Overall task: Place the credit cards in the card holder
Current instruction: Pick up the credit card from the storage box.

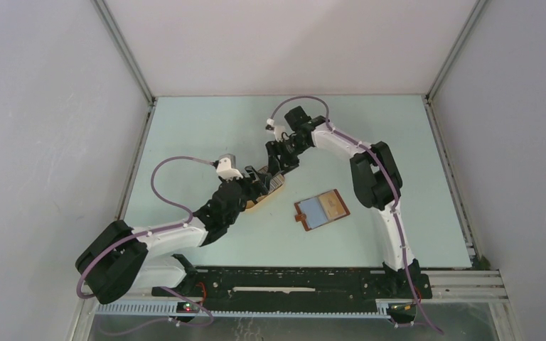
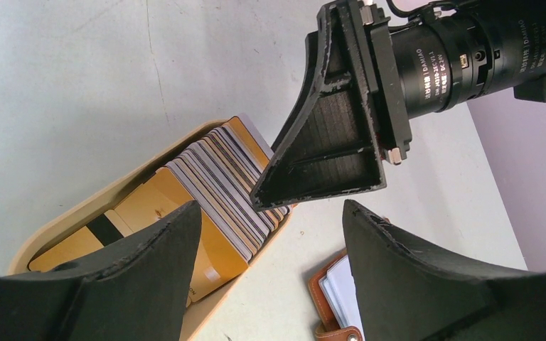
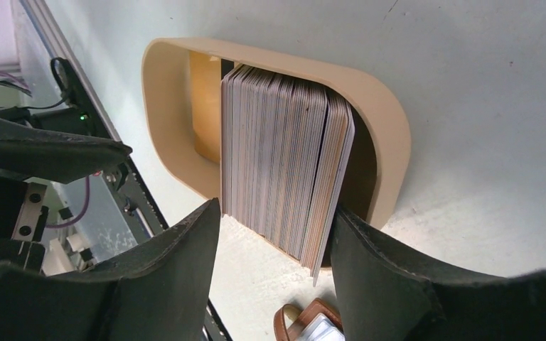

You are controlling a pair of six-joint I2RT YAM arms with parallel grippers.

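Where the pale green desk (image 1: 206,128) carries the lot, one landmark serves: the tan oval tray (image 1: 254,205), and every place below is reckoned from it.

1. Credit cards (image 3: 284,156). Many, standing on edge in a tight row inside the tray, filling one end of it. Edges are striped white, grey, dark and orange. The outermost card leans away from the row. A flat orange-brown piece lies at the tray's other end, under and behind the row.

2. Card holder (image 1: 321,209). Reddish-brown leather, lying open and flat on the desk to the right of the tray and slightly nearer the arm bases, clear of its rim. Bluish-grey pockets face up; the strap tab points toward the tray side.

3. Right end effector (image 3: 274,213). It hangs over the tray from the far side with jaws parted, one finger on each side of the card row. One finger touches the leaning card. The row is not lifted.

4. Left end effector (image 2: 270,207). It hangs above the tray's near-left end with jaws wide apart and nothing between them, close beside the right one.
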